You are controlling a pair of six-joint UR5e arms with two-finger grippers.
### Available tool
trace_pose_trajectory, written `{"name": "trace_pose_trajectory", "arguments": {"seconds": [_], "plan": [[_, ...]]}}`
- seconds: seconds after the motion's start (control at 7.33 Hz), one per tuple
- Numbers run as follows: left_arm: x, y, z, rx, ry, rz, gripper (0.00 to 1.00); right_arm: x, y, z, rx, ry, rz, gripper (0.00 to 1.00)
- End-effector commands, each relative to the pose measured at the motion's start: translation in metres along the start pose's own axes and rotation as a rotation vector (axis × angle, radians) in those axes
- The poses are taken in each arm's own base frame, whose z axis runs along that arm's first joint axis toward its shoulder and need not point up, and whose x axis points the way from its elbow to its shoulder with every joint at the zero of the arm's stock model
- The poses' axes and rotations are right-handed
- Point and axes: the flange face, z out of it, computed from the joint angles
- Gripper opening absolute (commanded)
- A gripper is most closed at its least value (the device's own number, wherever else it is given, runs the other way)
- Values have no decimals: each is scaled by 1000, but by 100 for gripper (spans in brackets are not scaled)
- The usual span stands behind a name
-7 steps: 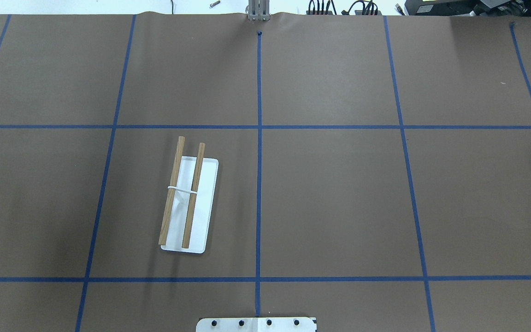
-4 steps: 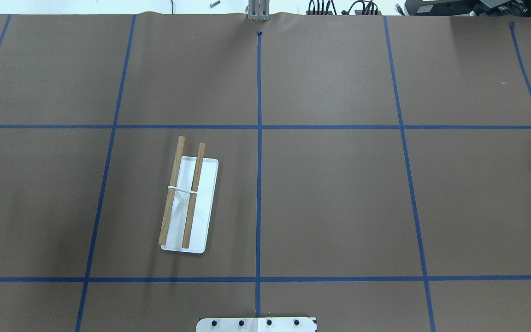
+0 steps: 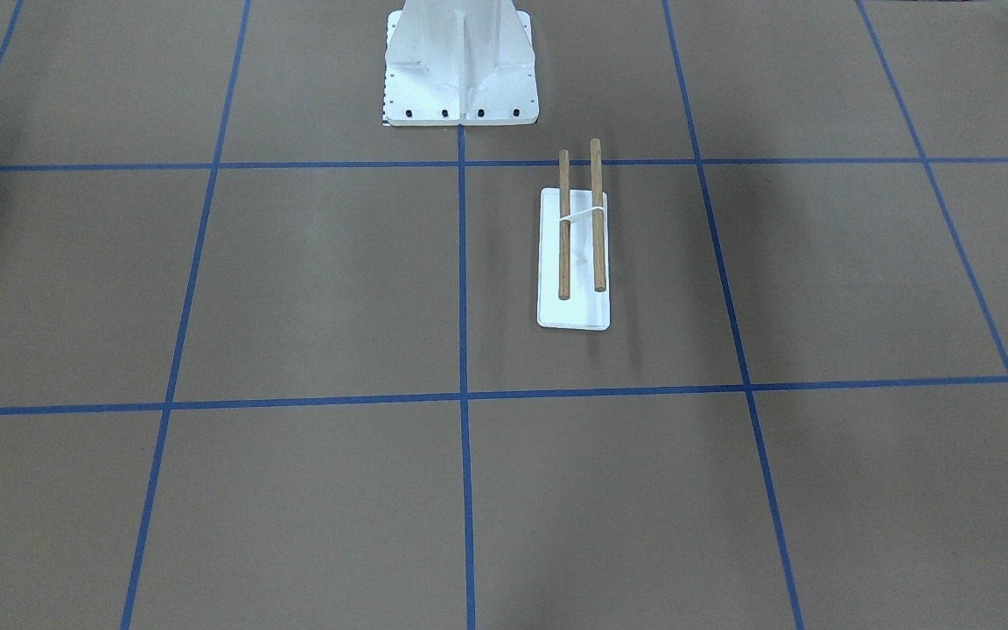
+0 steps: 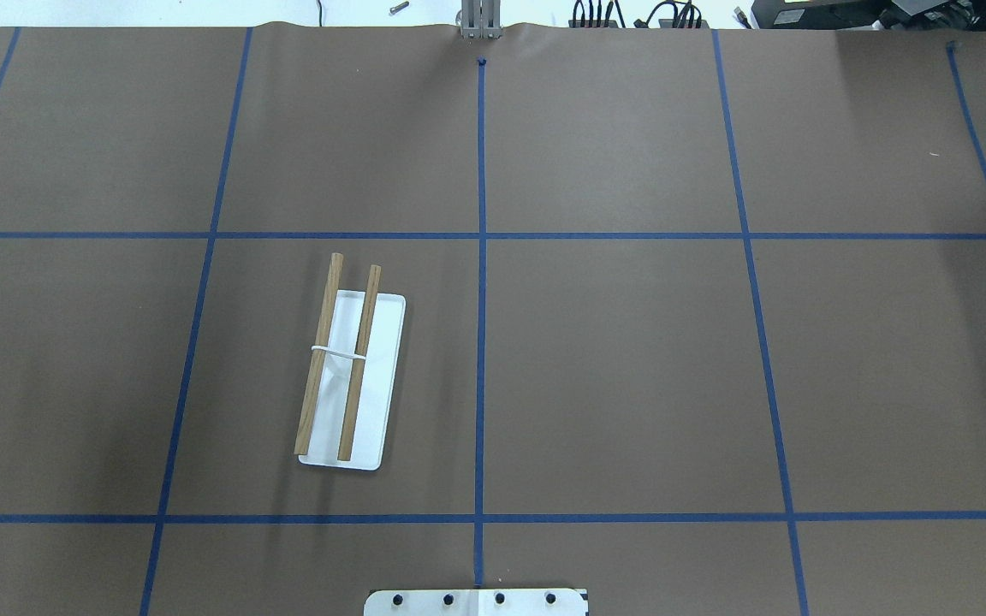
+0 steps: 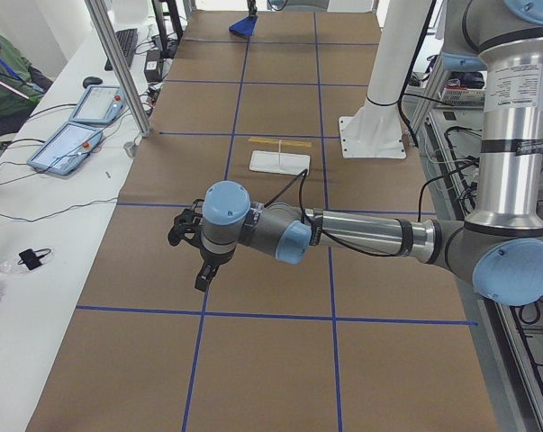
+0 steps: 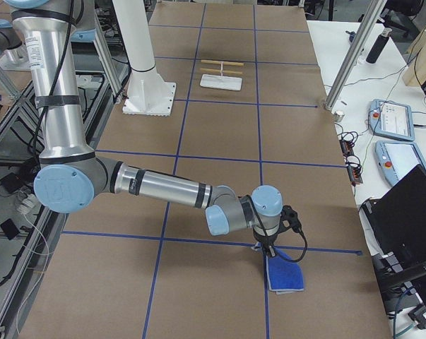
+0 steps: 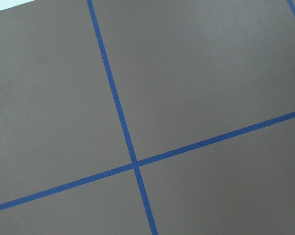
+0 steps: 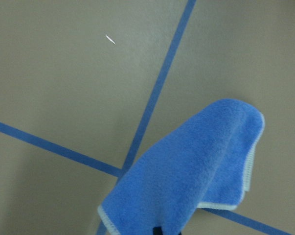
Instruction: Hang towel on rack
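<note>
Right arm, at the table end on the robot's right. The right gripper (image 6: pixel 271 248) points fingers-down onto one corner of the towel (image 6: pixel 285 274). The rest of the cloth hangs from it, at 5 o'clock from the gripper in the exterior right view. In the right wrist view the cloth gathers up to the bottom edge, where only a dark sliver of fingertip shows. Judged: fingers nearly closed, pinching that corner, though the gap itself is not visible. The towel shows only as a sliver at the right edge of the overhead view, and not in the front-facing view.

The rack (image 4: pixel 357 376) sits at 8 o'clock from the overhead frame's centre, on the robot's left half. Both dowels are bare. Long axis 12-to-6, leaning slightly toward 1-to-7.

The left gripper (image 5: pixel 203 279) is above bare table with no cloth at it. How far open: cannot tell. The rack is at 1 o'clock from it in the exterior left view, near but apart.

Key relation: in the exterior right view the rack lies at 12 o'clock from the right gripper, well apart, with the dowels running 9-to-3 across that line. The carry should therefore go toward the robot's left and meet the dowels broadside, which suits draping. The left arm is nearer the rack; the right arm has the cloth. With a one-corner hold, expect the towel to hang long and swing.
</note>
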Motion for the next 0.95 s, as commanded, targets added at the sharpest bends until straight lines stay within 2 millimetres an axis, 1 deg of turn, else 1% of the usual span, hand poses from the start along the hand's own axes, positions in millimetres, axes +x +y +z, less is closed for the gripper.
{"name": "trace_pose_trajectory", "arguments": {"seconds": [0.0,0.14,0.27,0.41,0.55,0.68,0.82], "plan": [[-7,3,8,66,4,73,98,-49,-39,-70,31,-6,33,0],[-10,4,13,95,8,98,98,-74,-50,-81,57,-16,32,0],[-5,-1,17,93,15,108,98,-107,-62,-88,75,-31,38,0],[15,-18,25,92,36,88,98,-143,-73,-91,87,-54,67,0],[31,-49,18,119,52,-3,98,-189,-84,-94,96,-87,104,0],[63,-77,24,122,97,-41,98,-228,-87,-96,100,-118,113,0],[107,-107,33,136,159,-106,98,-268,-89,-103,104,-150,150,0]]}}
